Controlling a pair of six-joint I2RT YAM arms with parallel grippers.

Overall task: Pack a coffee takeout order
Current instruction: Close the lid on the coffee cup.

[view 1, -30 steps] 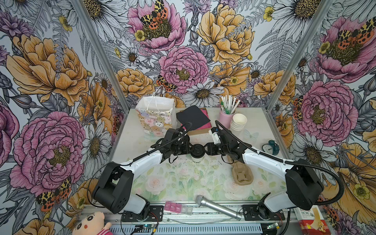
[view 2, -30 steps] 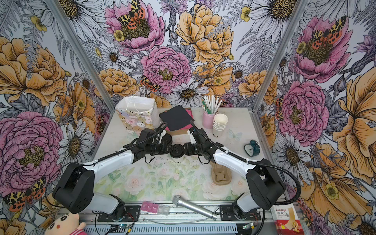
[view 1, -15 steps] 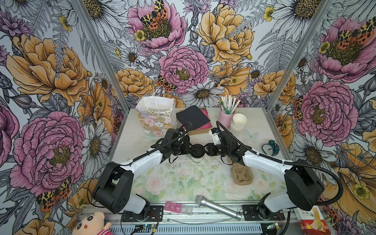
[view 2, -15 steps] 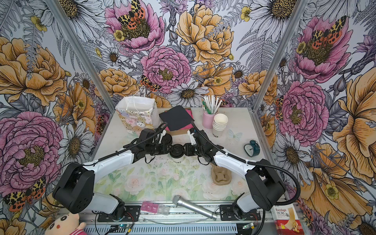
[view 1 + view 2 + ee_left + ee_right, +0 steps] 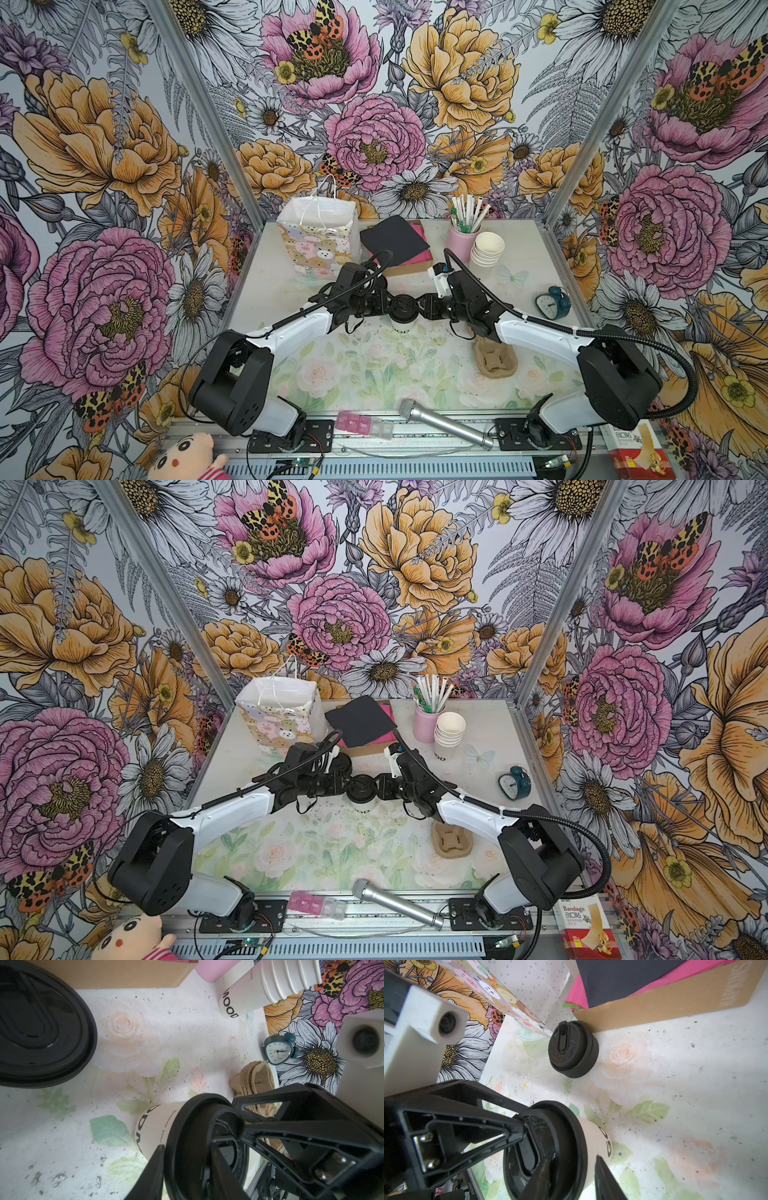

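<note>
— Floral wallpaper was hung on all three walls, and a tabletop printed with pale roses (image 5: 374,374) was spread below. What was altered in the last moment?

— Little. The right gripper (image 5: 419,309) was drawn narrower at the round black plastic lid (image 5: 402,307). The left gripper (image 5: 387,308) was kept as it was, and the small white paper cup with black lettering (image 5: 402,329) was left upright mid-table, between the two.

— How were the jaws found?

— The left ones were pinched on the lid's rim, one finger outside the skirt and one on top. The right ones were set astride the opposite rim; whether it was already nipped could not be told.

— What was meant by that for the order?

— The capping was judged nearly done, with packing not begun. The black square paper napkin (image 5: 392,241) was lying on the pink napkins (image 5: 419,257) in a cardboard box (image 5: 664,1001), well apart from the cup. The pastel animal-print paper gift bag (image 5: 320,245) was stood beside that box.

— What was hidden?

— The cup's contents, the bag's inside, and the seating of the lid all round. The lettering was cut off in both wrist views, and the stack of spare black lids (image 5: 572,1049) was mostly masked by the left arm in both top views.
</note>
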